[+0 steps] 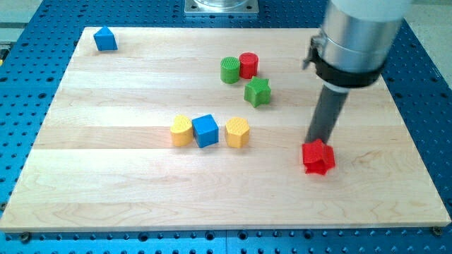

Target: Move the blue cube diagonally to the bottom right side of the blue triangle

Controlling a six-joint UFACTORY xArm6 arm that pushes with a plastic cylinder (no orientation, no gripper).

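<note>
Down at the view's right, my tip [311, 143] stood at the upper left edge of the red star [318, 156], touching it or just beside it; which one could not be told. It held nothing. The blue cube [205, 130] lay near the middle of the board [106, 176], between a yellow block [181, 130] on its left and a yellow hexagon [237, 132] on its right. The blue triangle [105, 39] sat far away at the top left corner. A green cylinder [230, 70] and a red cylinder [248, 65] touched each other near the top, and a green star [258, 92] lay just below them.
</note>
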